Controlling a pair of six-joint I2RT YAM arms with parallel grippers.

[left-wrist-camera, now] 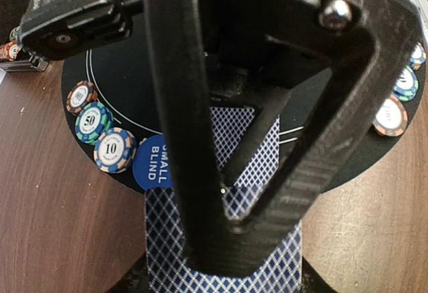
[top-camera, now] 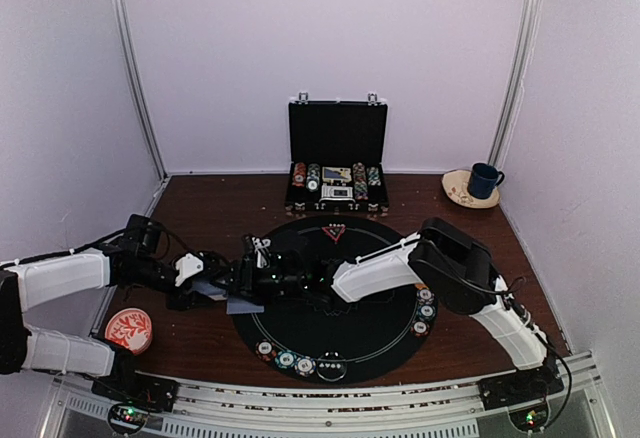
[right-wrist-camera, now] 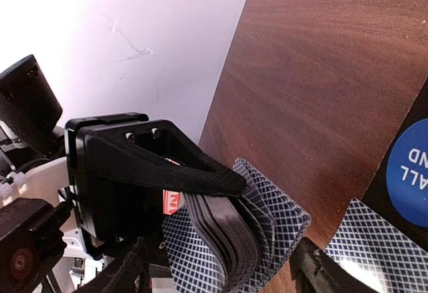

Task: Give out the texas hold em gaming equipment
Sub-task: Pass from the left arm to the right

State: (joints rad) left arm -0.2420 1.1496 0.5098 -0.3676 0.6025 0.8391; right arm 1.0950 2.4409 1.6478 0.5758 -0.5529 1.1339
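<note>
My left gripper point(top-camera: 210, 290) point(left-wrist-camera: 221, 283) is shut on a bowed deck of blue-backed cards point(left-wrist-camera: 167, 239) point(right-wrist-camera: 281, 226) at the black mat's point(top-camera: 330, 333) left edge. My right gripper point(top-camera: 262, 270) point(right-wrist-camera: 224, 276) is open, its jaws on either side of the deck's end; one of its fingers point(left-wrist-camera: 194, 139) lies over the top card. A single card point(right-wrist-camera: 374, 239) lies on the mat beside the blue small-blind disc point(left-wrist-camera: 152, 162) point(right-wrist-camera: 411, 172). Striped chips point(left-wrist-camera: 115, 150) point(top-camera: 285, 360) sit along the mat's near rim, more point(top-camera: 425, 310) at its right. A red triangle marker point(top-camera: 335, 228) lies at the mat's far edge.
The open black briefcase point(top-camera: 337, 158) with chip rows stands at the back centre. A red-and-white dish point(top-camera: 128, 328) sits front left, near the left arm. A blue mug point(top-camera: 485, 180) stands on a plate at the back right. White walls close in three sides.
</note>
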